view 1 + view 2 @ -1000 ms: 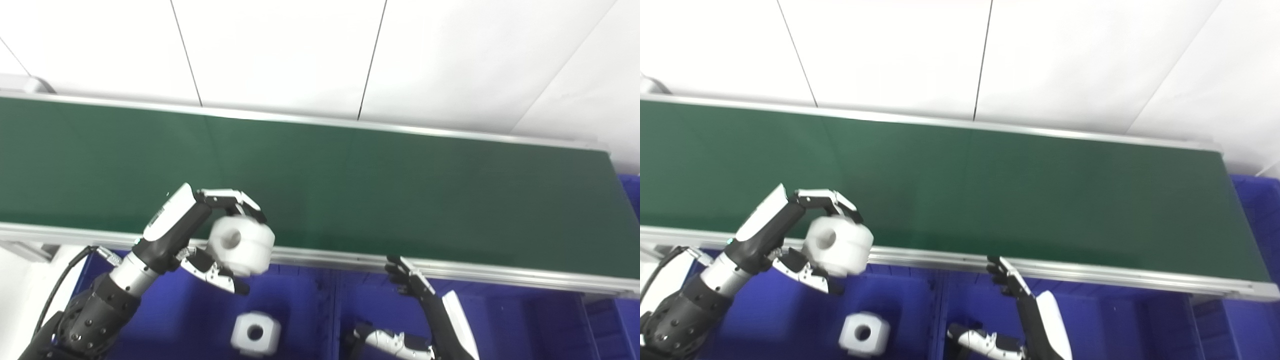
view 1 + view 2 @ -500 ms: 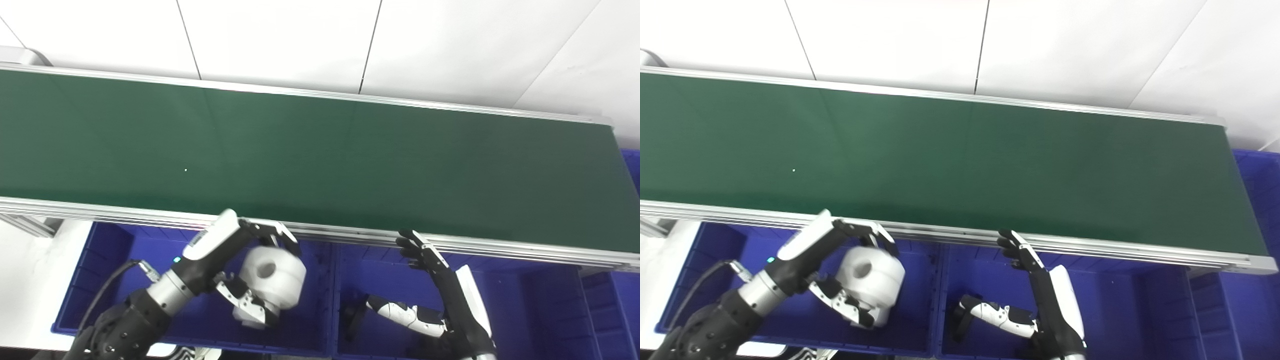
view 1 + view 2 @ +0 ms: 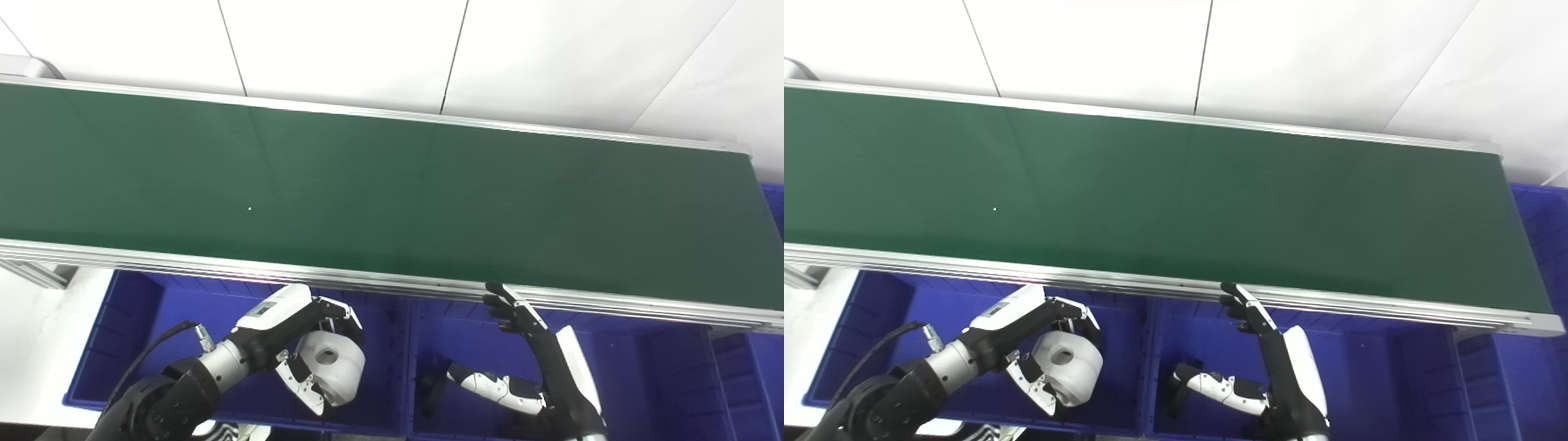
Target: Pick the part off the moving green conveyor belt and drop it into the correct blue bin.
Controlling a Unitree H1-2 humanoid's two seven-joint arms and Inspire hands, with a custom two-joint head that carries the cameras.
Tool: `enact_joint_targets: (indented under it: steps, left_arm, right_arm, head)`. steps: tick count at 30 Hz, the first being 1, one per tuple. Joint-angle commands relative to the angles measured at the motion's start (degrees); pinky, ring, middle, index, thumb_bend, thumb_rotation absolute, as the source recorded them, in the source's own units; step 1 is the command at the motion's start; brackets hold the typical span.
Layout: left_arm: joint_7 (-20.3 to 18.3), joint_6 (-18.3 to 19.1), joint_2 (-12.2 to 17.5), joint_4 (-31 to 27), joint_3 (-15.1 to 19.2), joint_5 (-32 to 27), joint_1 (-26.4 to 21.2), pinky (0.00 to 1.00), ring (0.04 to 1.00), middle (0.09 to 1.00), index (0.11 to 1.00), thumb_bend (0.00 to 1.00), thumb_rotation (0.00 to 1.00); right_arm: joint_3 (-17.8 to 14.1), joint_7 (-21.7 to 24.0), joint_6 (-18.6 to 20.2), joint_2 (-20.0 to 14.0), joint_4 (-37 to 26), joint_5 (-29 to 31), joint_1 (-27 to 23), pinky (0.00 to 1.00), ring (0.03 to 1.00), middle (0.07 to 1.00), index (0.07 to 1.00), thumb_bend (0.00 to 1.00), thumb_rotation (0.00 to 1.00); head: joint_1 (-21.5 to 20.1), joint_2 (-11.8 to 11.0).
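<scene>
At lower left of the frame the left hand (image 3: pixel 306 352) has its fingers (image 3: pixel 340 309) wrapped around the white part (image 3: pixel 331 367), its bore facing up, held inside the left bin (image 3: pixel 128 343) below the belt (image 3: pixel 392 196). The part sits under the fingers with another white part hidden on the bin floor beneath and the divider wall just to its right. The right hand (image 3: pixel 520 349), fingers spread and holding nothing, waits in the neighbouring bin (image 3: pixel 643 380).

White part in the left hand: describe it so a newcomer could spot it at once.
Below the near rail of the long green conveyor belt stand blue bins side by side. Over the left blue bin, the left hand holds a white part. It is rounded, chunky, with a round hole in its face, and the only white block in view.
</scene>
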Motion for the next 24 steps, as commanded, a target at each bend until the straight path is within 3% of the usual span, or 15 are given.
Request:
enact_joint_targets:
  steps: [1, 5, 6, 15, 19, 24]
  left_arm:
    - [-1.92, 3.26, 0.1, -2.55, -0.45, 1.52, -1.48, 0.58, 0.64, 0.708, 0.674, 0.58, 0.01]
    - [-3.07, 5.79, -0.1, -3.59, -0.08, 1.48, -1.51, 0.68, 0.773, 0.831, 0.829, 0.66, 0.03]
    - [-3.25, 6.55, -0.21, -3.94, 0.09, 1.49, -1.42, 0.69, 0.794, 0.86, 0.871, 0.67, 0.15]
    - [-2.71, 6.49, -0.93, -5.65, 3.29, -7.59, 0.09, 0.8, 0.894, 0.951, 0.973, 0.75, 0.31]
    - [-0.71, 3.12, -2.18, -6.43, 5.03, -12.49, 2.01, 0.79, 0.894, 0.946, 0.982, 0.76, 0.39]
    - [1.45, -3.53, -3.46, -5.37, 5.63, -17.8, 4.28, 0.87, 0.929, 0.964, 0.991, 0.76, 0.44]
  right_arm:
    - [0.12, -0.08, 0.12, 0.36, -2.01, 0.04, 0.51, 0.77, 0.814, 0.833, 0.876, 0.77, 0.37]
    - [0.2, 0.63, 1.08, 0.37, -2.35, -0.08, 0.38, 0.77, 0.815, 0.836, 0.881, 0.77, 0.37]
    - [0.2, 0.78, 1.27, 0.37, -2.39, 0.05, 0.35, 0.78, 0.821, 0.839, 0.885, 0.77, 0.33]
    - [0.66, 1.47, 3.26, 0.69, -2.86, -1.23, -0.03, 0.78, 0.832, 0.846, 0.887, 0.8, 0.28]
    - [0.81, 1.3, 2.86, 0.58, -2.62, -1.35, -0.17, 0.79, 0.838, 0.849, 0.888, 0.8, 0.28]
    - [0.95, 1.2, 3.13, 0.61, -2.56, -2.25, -0.11, 0.78, 0.831, 0.845, 0.883, 0.81, 0.3]
  head:
    - [-0.27, -0.11]
    - [-0.42, -0.1]
    - [-0.42, -0.1]
    - [-1.48, -0.38]
    - [-1.76, -0.6]
    - [-1.78, -0.96]
